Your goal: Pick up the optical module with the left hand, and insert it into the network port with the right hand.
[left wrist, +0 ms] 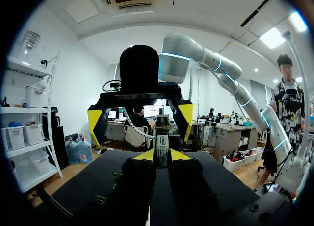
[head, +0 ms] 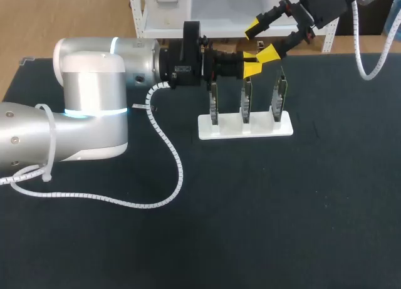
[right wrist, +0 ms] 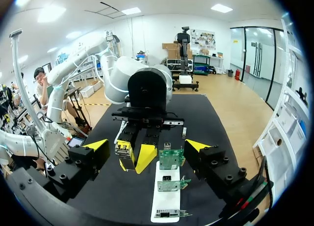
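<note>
In the left wrist view my left gripper (left wrist: 161, 156) is shut on the optical module (left wrist: 161, 145), a small metal block held upright between the yellow tips. In the head view the left gripper (head: 252, 63) hovers above the back of the white stand (head: 245, 127), which carries three upright green boards (head: 247, 98) with network ports. My right gripper (head: 263, 40) hangs open just beyond and above it, facing the left gripper. From the right wrist, the right gripper (right wrist: 147, 146) stands wide open around the module (right wrist: 121, 148), with its fingers apart from the module. The boards (right wrist: 170, 158) stand below the module.
The black tabletop (head: 282, 207) stretches out in front of the stand. My left arm's white spiral cable (head: 169, 151) loops over the table to the left of the stand. A white shelf (head: 163, 13) stands behind the table's far edge.
</note>
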`<state>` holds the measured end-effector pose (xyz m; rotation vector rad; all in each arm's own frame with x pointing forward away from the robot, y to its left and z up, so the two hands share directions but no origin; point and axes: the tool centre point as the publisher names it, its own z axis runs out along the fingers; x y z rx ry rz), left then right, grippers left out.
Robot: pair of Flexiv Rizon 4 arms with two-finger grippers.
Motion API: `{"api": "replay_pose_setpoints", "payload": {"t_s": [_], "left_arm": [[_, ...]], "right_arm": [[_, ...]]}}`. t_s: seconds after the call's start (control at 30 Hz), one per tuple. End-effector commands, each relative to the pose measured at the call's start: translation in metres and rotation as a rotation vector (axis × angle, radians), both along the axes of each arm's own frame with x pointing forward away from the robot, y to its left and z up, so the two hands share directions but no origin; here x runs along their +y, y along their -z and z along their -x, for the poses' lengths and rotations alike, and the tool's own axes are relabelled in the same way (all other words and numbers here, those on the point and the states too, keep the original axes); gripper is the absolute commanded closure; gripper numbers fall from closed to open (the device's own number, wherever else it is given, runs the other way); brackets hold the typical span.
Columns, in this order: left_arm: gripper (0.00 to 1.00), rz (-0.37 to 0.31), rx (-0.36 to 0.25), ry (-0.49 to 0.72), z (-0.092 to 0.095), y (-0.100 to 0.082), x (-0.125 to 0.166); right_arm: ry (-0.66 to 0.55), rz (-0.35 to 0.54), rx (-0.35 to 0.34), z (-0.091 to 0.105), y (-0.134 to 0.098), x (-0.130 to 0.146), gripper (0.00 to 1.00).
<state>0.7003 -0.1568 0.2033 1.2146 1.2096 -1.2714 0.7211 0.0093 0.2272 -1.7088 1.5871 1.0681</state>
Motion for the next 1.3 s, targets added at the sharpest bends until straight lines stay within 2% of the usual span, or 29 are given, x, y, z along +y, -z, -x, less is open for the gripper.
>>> {"api": "replay_pose_setpoints", "payload": {"t_s": [0.03,0.13,0.17,0.2,0.4,0.43,0.83,0.87,0.9,0.93,1.3], "left_arm": [[1.0,-0.003,0.002,0.004,-0.0016,-0.0002,-0.0002],[1.0,-0.003,0.002,0.004,-0.0016,-0.0002,-0.0002],[1.0,-0.003,0.002,0.004,-0.0016,-0.0002,-0.0002],[1.0,-0.003,0.002,0.004,-0.0016,-0.0002,-0.0002],[1.0,-0.003,0.002,0.004,-0.0016,-0.0002,-0.0002],[1.0,-0.003,0.002,0.004,-0.0016,-0.0002,-0.0002],[0.99,-0.003,0.002,0.004,-0.0016,-0.0002,-0.0002],[0.68,-0.003,0.002,0.004,-0.0016,-0.0002,-0.0002],[0.3,-0.003,0.002,0.004,-0.0016,-0.0002,-0.0002],[0.0,-0.003,0.002,0.004,-0.0016,-0.0002,-0.0002],[0.0,-0.003,0.002,0.004,-0.0016,-0.0002,-0.0002]], "right_arm": [[-0.001,0.0,0.001,-0.0009,0.0,0.0004,0.0],[-0.001,0.0,0.001,-0.0009,0.0,0.0004,0.0],[-0.001,0.0,0.001,-0.0009,0.0,0.0004,0.18],[-0.001,0.0,0.001,-0.0009,0.0,0.0004,0.53],[-0.001,0.0,0.001,-0.0009,0.0,0.0004,0.97],[-0.001,0.0,0.001,-0.0009,0.0,0.0004,1.0],[-0.001,0.0,0.001,-0.0009,0.0,0.0004,1.0],[-0.001,0.0,0.001,-0.0009,0.0,0.0004,1.0],[-0.001,0.0,0.001,-0.0009,0.0,0.0004,1.0],[-0.001,0.0,0.001,-0.0009,0.0,0.0004,1.0],[-0.001,0.0,0.001,-0.0009,0.0,0.0004,1.0]]}}
